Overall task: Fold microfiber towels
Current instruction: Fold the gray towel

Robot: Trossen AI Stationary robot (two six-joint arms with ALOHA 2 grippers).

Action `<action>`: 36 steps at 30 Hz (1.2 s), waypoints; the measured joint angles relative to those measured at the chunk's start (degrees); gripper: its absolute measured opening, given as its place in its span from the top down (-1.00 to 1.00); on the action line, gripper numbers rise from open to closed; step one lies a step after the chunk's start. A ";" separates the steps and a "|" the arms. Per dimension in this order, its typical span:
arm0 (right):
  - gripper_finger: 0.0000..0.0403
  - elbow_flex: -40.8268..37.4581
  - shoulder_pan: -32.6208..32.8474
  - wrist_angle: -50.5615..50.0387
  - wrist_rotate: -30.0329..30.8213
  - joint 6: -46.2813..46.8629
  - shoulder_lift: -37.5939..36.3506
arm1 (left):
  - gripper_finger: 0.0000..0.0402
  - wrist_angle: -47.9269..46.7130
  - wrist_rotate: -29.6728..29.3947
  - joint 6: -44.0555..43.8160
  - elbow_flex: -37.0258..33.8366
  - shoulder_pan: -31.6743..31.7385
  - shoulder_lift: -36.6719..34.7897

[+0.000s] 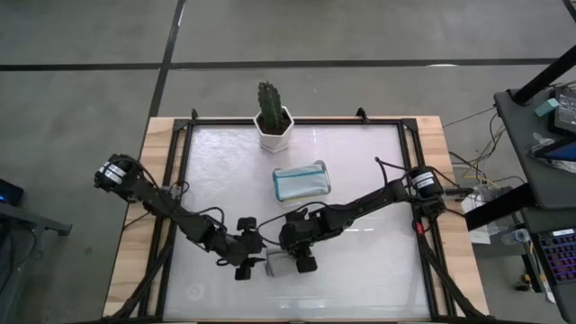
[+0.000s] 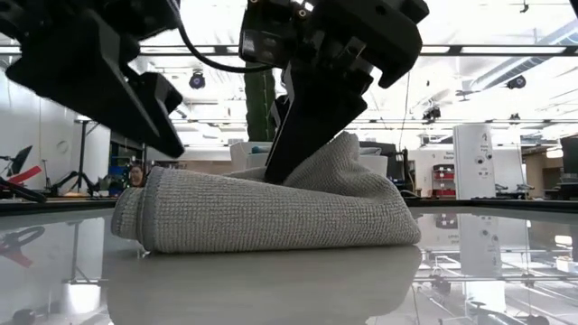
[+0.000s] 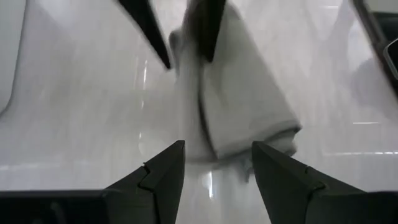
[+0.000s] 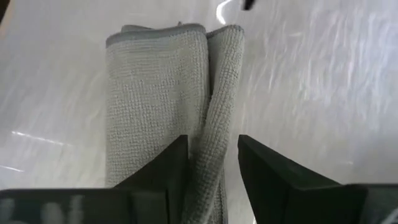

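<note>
Grey towel (image 1: 281, 264) folded into a thick bundle near the front edge of the tabletop (image 1: 360, 180), about midway between the side edges. Right gripper (image 1: 307, 263) down on about the middle of the towel, fingers (image 4: 171, 168) slightly parted with a raised fold of cloth between them; couldn't tell if actually pinching or letting go. Left gripper (image 1: 244, 268) just beside the towel's left end, fingers (image 3: 165, 177) spread, holding nothing, tips short of the cloth. From table height, towel (image 2: 271, 212) lying flat with a rounded folded edge on one side and a hump under the right gripper (image 2: 298, 153). Farther back: clear container (image 1: 301, 181) with something pale teal inside, near the middle of the tabletop, and a potted cactus (image 1: 271, 115) at the back edge.
</note>
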 joint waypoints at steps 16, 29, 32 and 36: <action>0.48 -0.03 0.02 -2.50 10.46 -3.46 0.09 | 0.15 11.44 -3.17 2.32 -0.50 -0.26 6.52; 0.50 -0.09 1.17 -2.89 10.60 -4.15 -1.72 | 0.15 12.75 -7.51 -0.26 -0.80 1.43 12.36; 0.51 -0.09 1.38 -3.97 10.47 -3.44 -2.88 | 0.15 12.84 -7.48 -0.26 -0.85 1.53 12.36; 0.54 -0.12 1.80 -6.04 10.22 -1.55 -4.19 | 0.19 12.80 -7.42 -0.26 -0.90 1.53 12.36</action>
